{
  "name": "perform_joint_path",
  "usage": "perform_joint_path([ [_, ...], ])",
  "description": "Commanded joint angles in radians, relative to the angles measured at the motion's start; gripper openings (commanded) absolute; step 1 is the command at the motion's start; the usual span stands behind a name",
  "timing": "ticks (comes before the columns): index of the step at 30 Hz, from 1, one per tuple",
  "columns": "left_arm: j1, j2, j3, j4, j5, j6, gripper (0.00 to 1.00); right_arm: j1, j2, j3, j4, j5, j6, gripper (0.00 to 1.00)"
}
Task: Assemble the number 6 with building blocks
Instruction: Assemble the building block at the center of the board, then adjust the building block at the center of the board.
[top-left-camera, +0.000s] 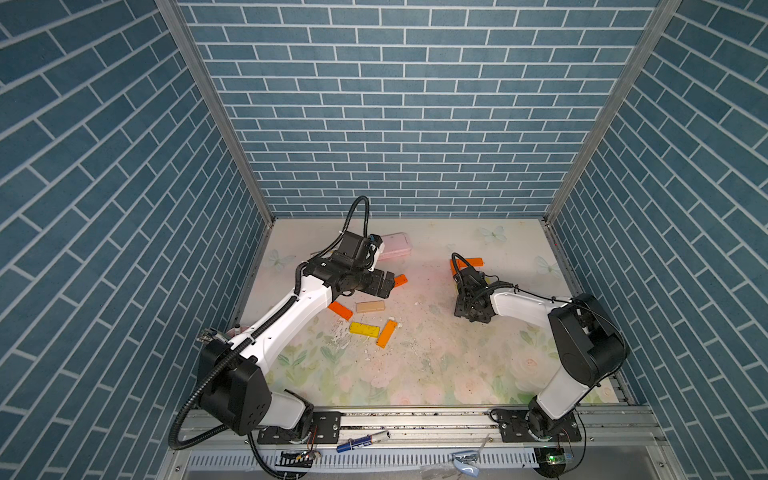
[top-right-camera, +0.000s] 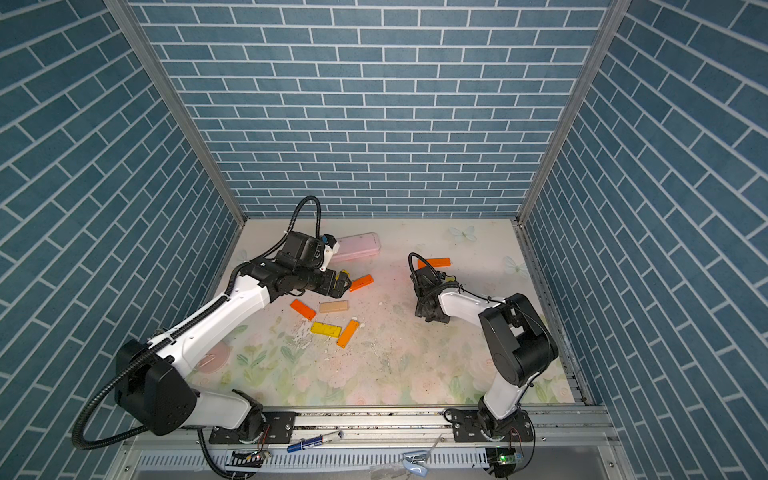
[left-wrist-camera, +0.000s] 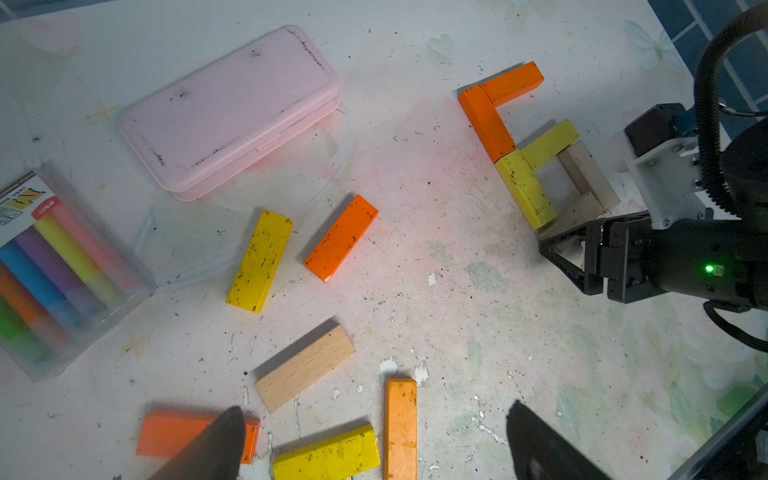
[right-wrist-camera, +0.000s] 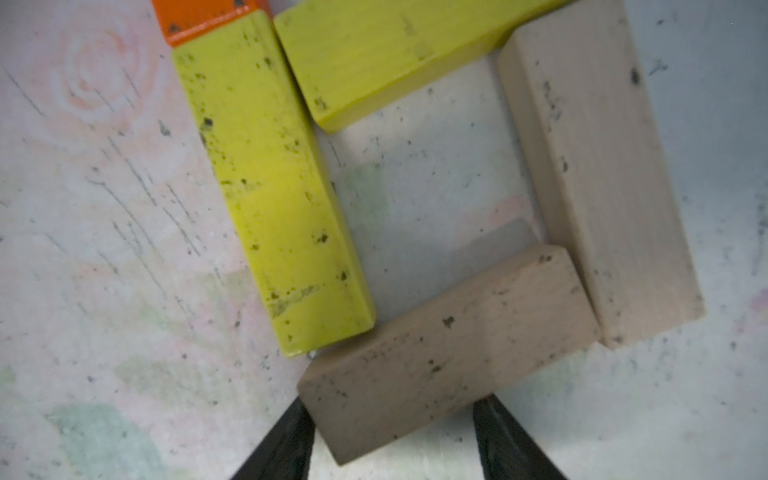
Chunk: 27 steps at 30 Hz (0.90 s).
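The number 6 lies on the right half of the mat, built of two orange, two yellow and two tan building blocks; in both top views my right arm hides all but its orange top bar. My right gripper is low at the figure's bottom tan block, its jaws part open around that block's near end. Loose building blocks lie left of centre: a yellow one, an orange one, a tan one and others. My left gripper hangs open above them, holding nothing.
A pink case lies at the back left of the mat. A clear pack of coloured chalks stands beside it, near the left wall. Blue brick walls close in the mat on three sides. A pen rests on the front rail.
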<state>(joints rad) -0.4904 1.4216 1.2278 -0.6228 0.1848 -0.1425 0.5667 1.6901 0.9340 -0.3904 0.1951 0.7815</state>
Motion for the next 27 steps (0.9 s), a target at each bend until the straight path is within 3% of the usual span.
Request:
perform_joint_path([
  [1, -0.004, -0.010, -0.002, -0.002, 0.003, -0.001, 0.98, 0.009, -0.044, -0.007, -0.040, -0.015, 0.050, 0.62],
  [7, -0.004, -0.011, -0.002, -0.002, 0.005, -0.003, 0.98, 0.075, -0.078, -0.022, -0.073, -0.019, 0.047, 0.61],
  [14, -0.002, -0.008, -0.001, -0.002, 0.009, -0.002, 0.97, 0.095, -0.067, -0.039, -0.056, -0.035, 0.046, 0.50],
  [27, -0.004, -0.012, -0.004, -0.003, 0.008, -0.002, 0.97, 0.093, 0.018, 0.011, -0.034, -0.042, 0.011, 0.49],
])
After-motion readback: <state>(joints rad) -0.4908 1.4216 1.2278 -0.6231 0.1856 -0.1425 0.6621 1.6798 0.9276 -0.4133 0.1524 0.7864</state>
